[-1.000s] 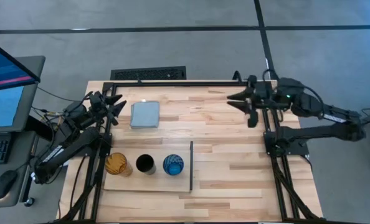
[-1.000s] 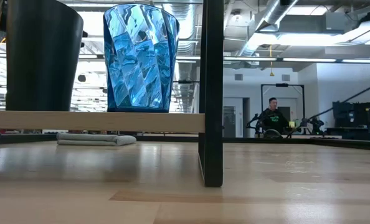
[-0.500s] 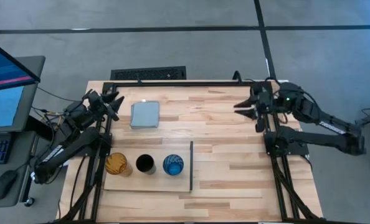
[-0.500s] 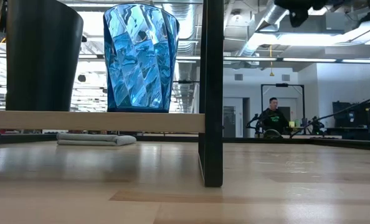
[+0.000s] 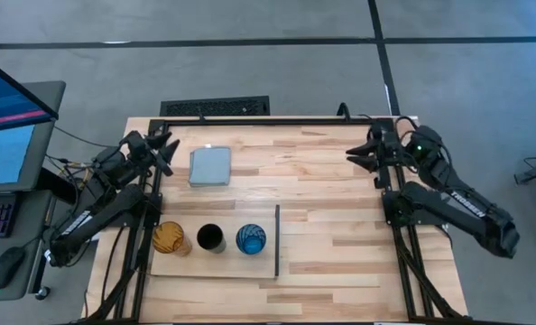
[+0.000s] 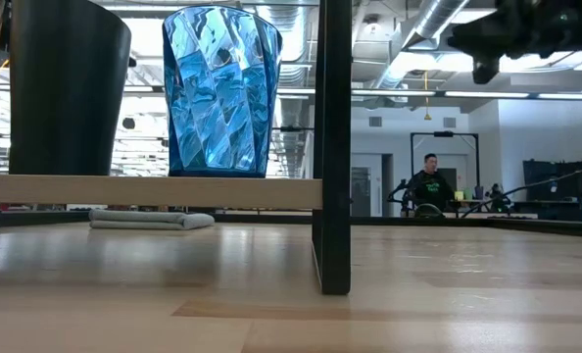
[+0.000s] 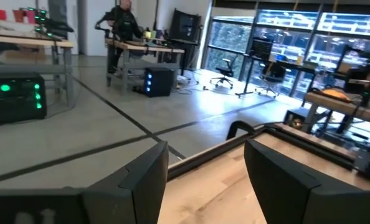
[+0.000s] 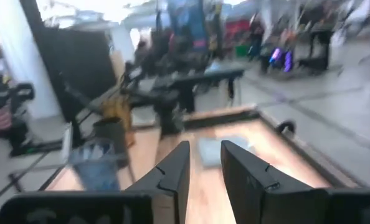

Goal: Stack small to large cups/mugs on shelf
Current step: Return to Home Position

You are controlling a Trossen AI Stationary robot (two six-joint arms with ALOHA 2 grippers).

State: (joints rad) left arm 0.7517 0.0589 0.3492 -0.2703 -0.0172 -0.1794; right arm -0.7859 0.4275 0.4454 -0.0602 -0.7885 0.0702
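I see the left gripper (image 5: 165, 152), fingers apart, and the right gripper (image 5: 362, 161), fingers slightly apart, near the table's (image 5: 327, 212) far corners, its middle open, with the amber cup (image 5: 170, 238), black cup (image 5: 210, 238) and faceted blue cup (image 5: 251, 238) in a row on the near-edge shelf (image 5: 216, 265).

Overhead looks straight down — low camera level, close beside shelf (image 6: 149, 190).
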